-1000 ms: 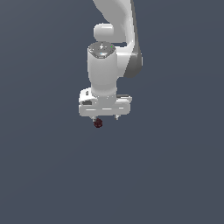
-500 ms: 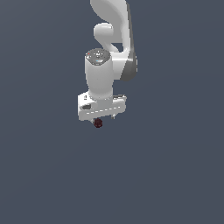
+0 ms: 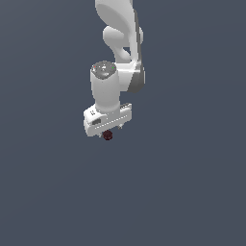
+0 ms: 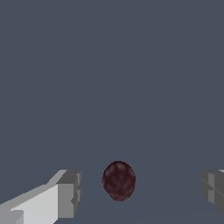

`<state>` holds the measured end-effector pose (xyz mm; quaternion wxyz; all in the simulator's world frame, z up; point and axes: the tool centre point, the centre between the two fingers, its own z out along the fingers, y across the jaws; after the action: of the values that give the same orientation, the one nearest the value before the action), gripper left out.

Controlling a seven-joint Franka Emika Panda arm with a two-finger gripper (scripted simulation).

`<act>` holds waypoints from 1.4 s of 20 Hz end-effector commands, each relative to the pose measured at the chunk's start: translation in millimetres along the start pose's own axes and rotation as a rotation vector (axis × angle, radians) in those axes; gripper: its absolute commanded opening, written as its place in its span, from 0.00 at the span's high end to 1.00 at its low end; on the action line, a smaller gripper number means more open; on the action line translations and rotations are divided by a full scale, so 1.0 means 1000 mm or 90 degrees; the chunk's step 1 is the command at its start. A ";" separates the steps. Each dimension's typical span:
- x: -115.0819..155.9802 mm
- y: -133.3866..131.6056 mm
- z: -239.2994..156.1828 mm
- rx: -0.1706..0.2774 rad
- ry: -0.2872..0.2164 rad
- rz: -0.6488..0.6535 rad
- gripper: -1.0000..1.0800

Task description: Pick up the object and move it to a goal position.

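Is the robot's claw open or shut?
Open: the gripper shows gaps on both sides of the ball.

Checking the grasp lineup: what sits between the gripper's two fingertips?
The dark red ball lies between the fingertips, with bare gaps either side, in the wrist view.

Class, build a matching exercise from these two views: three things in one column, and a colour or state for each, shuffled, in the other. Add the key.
Column 1
1. object
2. gripper
3. floor

Column 2
A. plain slate grey
B. dark red, roundish
C. white, open, fingers apart on either side of the lump

Pairs: 1-B, 2-C, 3-A
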<state>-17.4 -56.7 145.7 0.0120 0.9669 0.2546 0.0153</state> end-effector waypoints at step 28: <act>-0.061 -0.004 0.062 0.022 -0.008 -0.409 0.04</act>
<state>-69.2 -83.7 83.7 0.0017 0.8424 0.5388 0.0003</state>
